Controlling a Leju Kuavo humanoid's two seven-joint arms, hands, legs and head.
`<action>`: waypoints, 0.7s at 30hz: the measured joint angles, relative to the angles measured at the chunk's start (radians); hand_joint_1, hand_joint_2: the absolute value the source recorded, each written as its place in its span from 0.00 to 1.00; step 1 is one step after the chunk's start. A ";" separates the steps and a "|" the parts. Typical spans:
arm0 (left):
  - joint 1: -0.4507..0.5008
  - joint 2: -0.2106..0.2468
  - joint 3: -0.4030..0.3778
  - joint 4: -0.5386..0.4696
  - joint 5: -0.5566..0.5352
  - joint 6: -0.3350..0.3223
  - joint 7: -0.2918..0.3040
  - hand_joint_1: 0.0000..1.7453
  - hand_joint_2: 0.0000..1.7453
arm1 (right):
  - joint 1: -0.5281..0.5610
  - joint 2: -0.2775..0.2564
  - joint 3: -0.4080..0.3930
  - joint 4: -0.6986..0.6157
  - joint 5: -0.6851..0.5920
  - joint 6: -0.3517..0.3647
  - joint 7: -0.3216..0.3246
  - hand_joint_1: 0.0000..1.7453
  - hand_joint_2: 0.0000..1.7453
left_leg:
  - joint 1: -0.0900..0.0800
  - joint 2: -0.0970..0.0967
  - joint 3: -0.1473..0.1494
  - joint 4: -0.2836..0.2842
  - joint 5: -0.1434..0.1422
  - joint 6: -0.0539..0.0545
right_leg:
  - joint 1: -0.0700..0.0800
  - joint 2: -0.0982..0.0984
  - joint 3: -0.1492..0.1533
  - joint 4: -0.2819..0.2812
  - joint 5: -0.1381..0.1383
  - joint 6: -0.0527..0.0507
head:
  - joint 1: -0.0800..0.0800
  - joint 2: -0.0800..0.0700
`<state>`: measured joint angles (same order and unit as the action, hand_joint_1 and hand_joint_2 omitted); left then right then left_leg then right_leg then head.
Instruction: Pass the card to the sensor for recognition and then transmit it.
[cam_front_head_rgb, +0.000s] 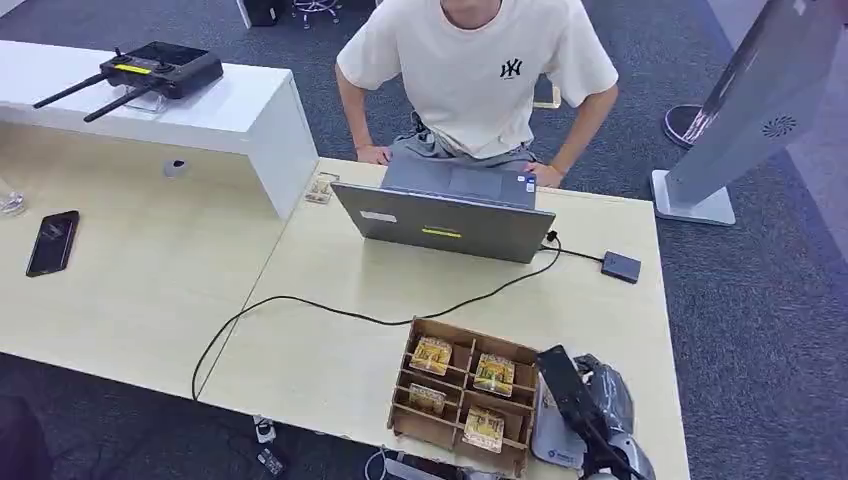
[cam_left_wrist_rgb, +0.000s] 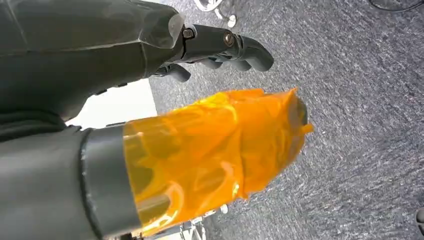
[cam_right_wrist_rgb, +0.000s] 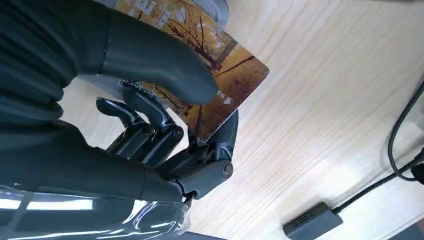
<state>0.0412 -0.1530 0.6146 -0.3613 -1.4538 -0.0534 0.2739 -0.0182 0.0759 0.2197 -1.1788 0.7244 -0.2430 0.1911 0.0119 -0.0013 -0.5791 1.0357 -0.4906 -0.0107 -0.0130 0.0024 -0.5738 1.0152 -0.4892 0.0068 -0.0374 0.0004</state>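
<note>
Pinched between thumb and fingers of the right hand (cam_right_wrist_rgb: 165, 115) is a brown card (cam_right_wrist_rgb: 220, 70) printed with trees, held above the pale wooden table (cam_front_head_rgb: 330, 360), with a small dark sensor box (cam_right_wrist_rgb: 312, 225) on its cable lying nearby. Beside that hand stands a cardboard tray (cam_front_head_rgb: 462, 395) of cards, and across the table a person (cam_front_head_rgb: 478, 70) sits behind a laptop (cam_front_head_rgb: 445, 222). Down by the carpet hangs the left hand (cam_left_wrist_rgb: 220, 50), fingers open and holding nothing.

We see the laptop (cam_front_head_rgb: 445, 215) at the table's (cam_front_head_rgb: 330, 370) far edge, a person (cam_front_head_rgb: 478, 70) behind it. A cable (cam_front_head_rgb: 330, 310) runs from the laptop rightward to the sensor box (cam_front_head_rgb: 621, 266) and leftward off the near edge. A compartmented tray (cam_front_head_rgb: 465, 395) holding cards (cam_front_head_rgb: 494, 374) lies at the near edge; a phone (cam_front_head_rgb: 53, 242) lies on the left table.
</note>
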 joint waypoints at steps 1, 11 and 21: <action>0.004 -0.006 0.000 -0.007 -0.005 -0.004 0.001 0.00 0.00 | 0.011 -0.001 -0.002 -0.017 0.003 -0.004 0.000 1.00 1.00 | 0.000 0.000 0.000 0.000 0.000 0.000 | 0.000 0.000 0.000 0.000 0.000 0.000 | 0.000 0.000; 0.050 -0.065 0.025 -0.128 -0.048 -0.072 0.005 0.00 0.00 | 0.135 -0.018 -0.044 -0.262 0.023 -0.058 -0.007 1.00 1.00 | -0.001 0.000 -0.001 0.000 -0.001 0.001 | 0.000 -0.001 -0.001 0.000 0.000 0.001 | 0.000 0.000; 0.079 -0.116 0.057 -0.233 -0.084 -0.110 -0.005 0.00 0.00 | 0.206 -0.020 -0.068 -0.451 0.049 -0.109 -0.062 1.00 1.00 | 0.000 0.000 -0.001 0.000 -0.001 0.001 | 0.000 -0.001 -0.001 0.000 0.000 0.000 | 0.000 0.000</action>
<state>0.1202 -0.2689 0.6713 -0.5939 -1.5373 -0.1636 0.2686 0.1873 0.0557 0.1518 -1.6300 0.7733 -0.3524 0.1290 0.0115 -0.0017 -0.5803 1.0357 -0.4914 -0.0101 -0.0132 0.0019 -0.5747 1.0148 -0.4896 0.0072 -0.0374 0.0004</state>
